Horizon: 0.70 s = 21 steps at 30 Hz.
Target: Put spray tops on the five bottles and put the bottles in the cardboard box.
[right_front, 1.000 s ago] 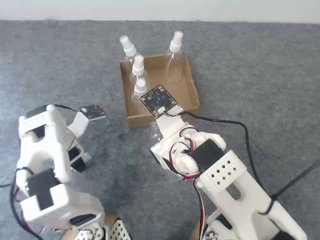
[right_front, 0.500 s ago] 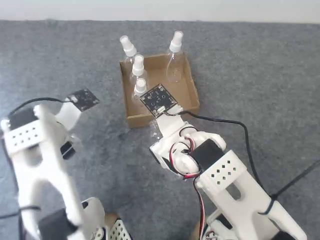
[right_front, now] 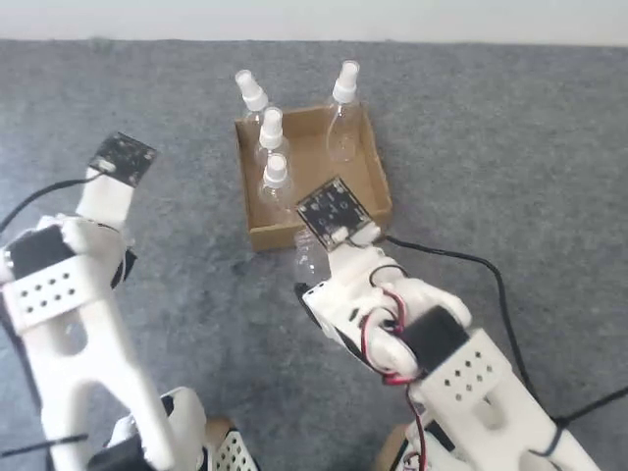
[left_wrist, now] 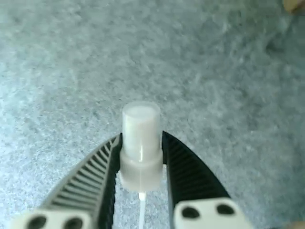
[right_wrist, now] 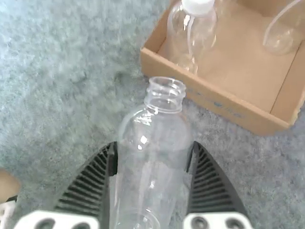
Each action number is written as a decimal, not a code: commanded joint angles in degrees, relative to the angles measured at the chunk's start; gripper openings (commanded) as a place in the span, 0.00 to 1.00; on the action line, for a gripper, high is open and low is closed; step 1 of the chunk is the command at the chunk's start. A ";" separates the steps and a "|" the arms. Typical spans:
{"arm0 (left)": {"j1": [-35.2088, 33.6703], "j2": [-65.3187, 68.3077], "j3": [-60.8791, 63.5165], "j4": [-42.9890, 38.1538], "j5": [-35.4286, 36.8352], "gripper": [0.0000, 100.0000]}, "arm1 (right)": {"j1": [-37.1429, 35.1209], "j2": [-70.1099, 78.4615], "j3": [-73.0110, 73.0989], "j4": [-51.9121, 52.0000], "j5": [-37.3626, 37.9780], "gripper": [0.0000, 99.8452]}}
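My left gripper [left_wrist: 140,139] is shut on a white spray top [left_wrist: 140,129] with its dip tube hanging down, held over grey carpet. My right gripper [right_wrist: 152,150] is shut on a clear bottle [right_wrist: 152,157] whose neck is open and bare. This bottle [right_front: 308,257] sits just in front of the cardboard box [right_front: 378,186]. Several bottles with spray tops [right_front: 276,169] stand in the box, one of them [right_wrist: 193,28] close behind the box's front wall [right_wrist: 214,107]. The left arm [right_front: 69,285] is raised at the left of the table, well away from the box.
Grey carpet [right_front: 510,147] covers the table, with open room to the right of the box and between the two arms. A black cable [right_front: 461,257] runs off the right arm towards the right edge.
The left arm has lifted and swung away to the left with the spray top. The right arm has tilted slightly by the box, and the bare bottle now shows in front of it.
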 commanded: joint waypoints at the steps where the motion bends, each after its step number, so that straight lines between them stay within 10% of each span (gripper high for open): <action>1: 1.67 -7.38 -0.31 -1.76 6.24 0.01 | 0.75 -5.49 1.23 -3.74 -0.26 0.05; 21: 10.46 -22.59 -0.31 -14.15 44.75 0.01 | 0.66 -6.90 8.70 -14.64 -0.18 0.04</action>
